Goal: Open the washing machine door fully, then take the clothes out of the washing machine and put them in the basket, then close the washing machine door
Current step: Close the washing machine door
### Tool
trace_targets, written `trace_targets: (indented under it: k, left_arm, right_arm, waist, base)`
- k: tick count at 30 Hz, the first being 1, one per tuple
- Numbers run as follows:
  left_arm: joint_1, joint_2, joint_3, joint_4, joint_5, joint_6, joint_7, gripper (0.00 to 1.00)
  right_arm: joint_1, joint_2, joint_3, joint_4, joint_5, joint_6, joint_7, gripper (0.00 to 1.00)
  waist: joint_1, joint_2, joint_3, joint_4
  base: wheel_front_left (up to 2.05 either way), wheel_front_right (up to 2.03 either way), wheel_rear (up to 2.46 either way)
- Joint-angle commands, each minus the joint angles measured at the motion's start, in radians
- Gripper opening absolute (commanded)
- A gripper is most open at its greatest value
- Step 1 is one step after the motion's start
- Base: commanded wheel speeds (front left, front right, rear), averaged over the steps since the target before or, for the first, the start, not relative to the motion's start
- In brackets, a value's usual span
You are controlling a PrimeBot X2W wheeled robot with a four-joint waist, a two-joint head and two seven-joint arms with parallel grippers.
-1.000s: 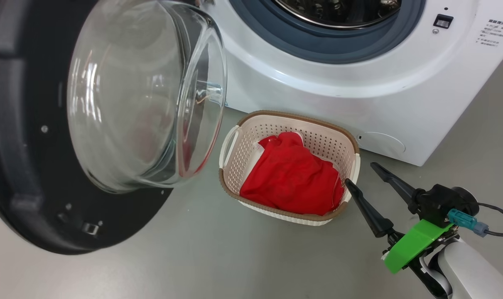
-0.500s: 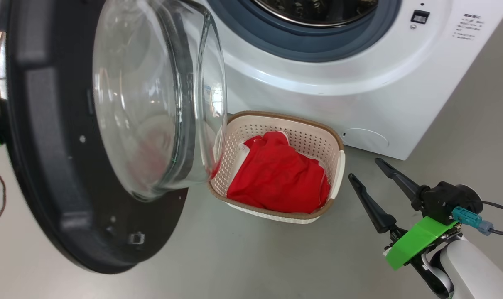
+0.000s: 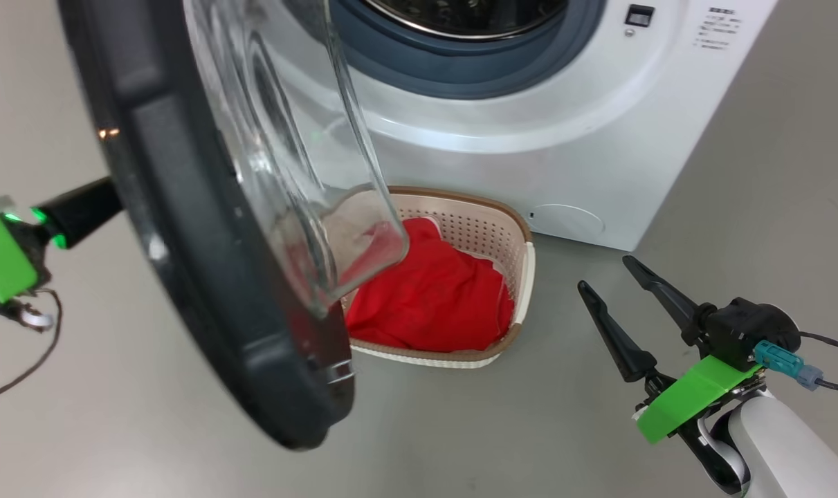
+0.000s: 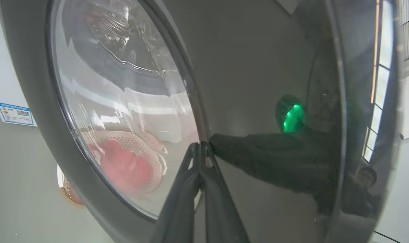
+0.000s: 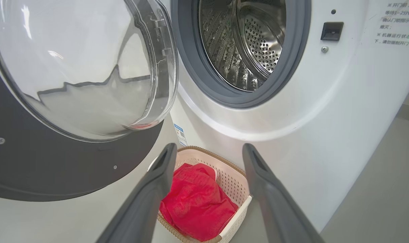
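The left claw (image 4: 200, 148) is pinched tight on nothing, its tips touching the glossy outer face of the partly open washing machine door (image 3: 204, 277). The right claw (image 3: 604, 273) gapes wide and empty over the floor (image 3: 460, 429). At its 9 o'clock the red clothes (image 3: 432, 297) lie in the basket (image 3: 522, 238), with the washing machine (image 3: 529, 138) at the basket's 12 o'clock.
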Motion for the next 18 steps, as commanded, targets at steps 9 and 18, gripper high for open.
trace_targets:
  k: [9,18]
  left_arm:
    - [-0.056,-0.004,-0.028,-0.082,0.038,-0.011,-0.043,0.00]
    - [-0.097,-0.039,-0.070,-0.069,0.075,-0.011,-0.077,0.00]
  right_arm:
    - [0.014,0.024,-0.011,-0.035,-0.018,0.002,-0.008,1.00]
    - [0.008,0.044,-0.022,-0.041,-0.023,0.002,-0.008,1.00]
  waist:
    - [0.0000,0.0000,0.013,-0.092]
    - [0.0000,0.0000,0.028,-0.161]
  base:
    - [0.00,0.00,0.00]
    - [0.00,0.00,0.00]
